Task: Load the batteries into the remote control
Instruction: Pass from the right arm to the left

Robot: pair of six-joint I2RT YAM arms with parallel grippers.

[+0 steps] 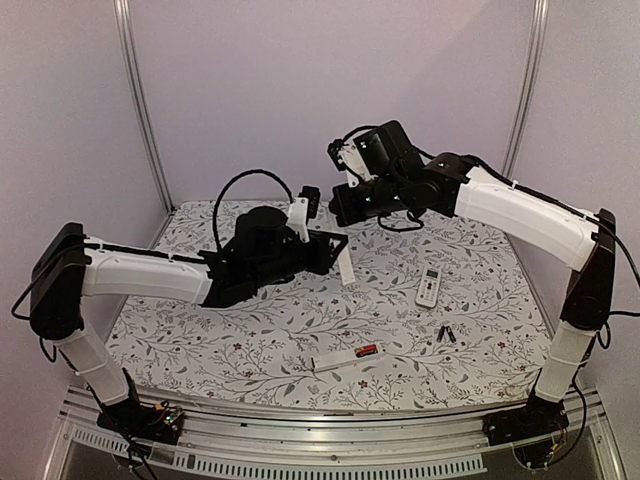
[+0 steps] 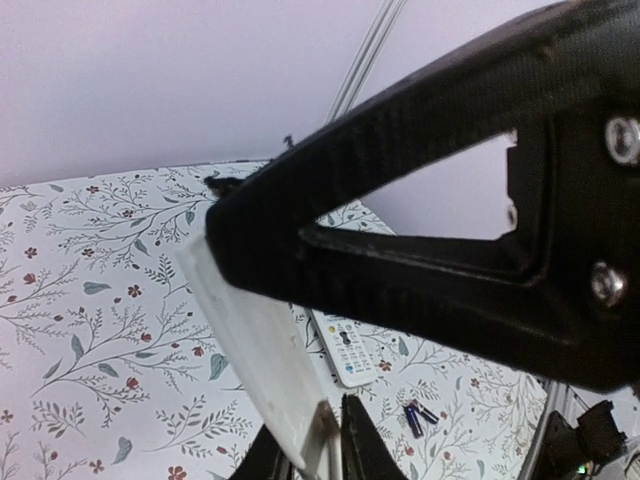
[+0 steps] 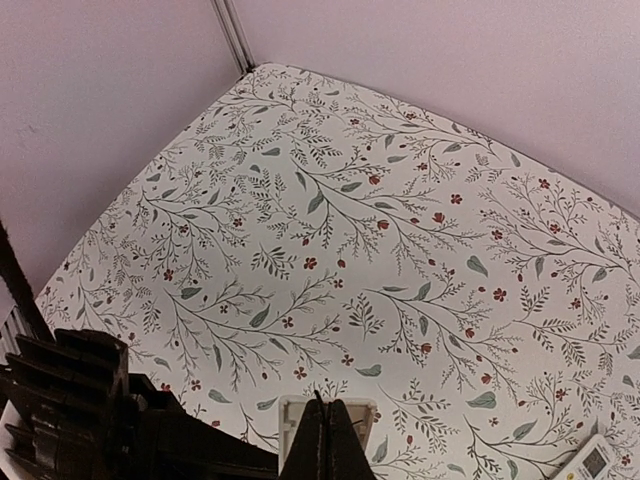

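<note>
My left gripper [image 1: 330,245] [image 2: 330,440] is shut on a long white remote control [image 1: 345,265] [image 2: 250,330], which slants up out of its fingers above the table's middle. My right gripper [image 1: 338,215] [image 3: 325,420] is shut and holds nothing. Its tips hover right over the remote's open end [image 3: 292,420]. Two black batteries [image 1: 445,334] [image 2: 418,417] lie side by side at the front right. A red battery [image 1: 366,350] lies near the front edge.
A second, shorter white remote [image 1: 428,287] [image 2: 345,350] [image 3: 590,465] with buttons lies right of centre. A flat white strip [image 1: 333,362] lies beside the red battery. The right arm's black frame [image 2: 450,250] crowds the left wrist view. Walls close the back and sides.
</note>
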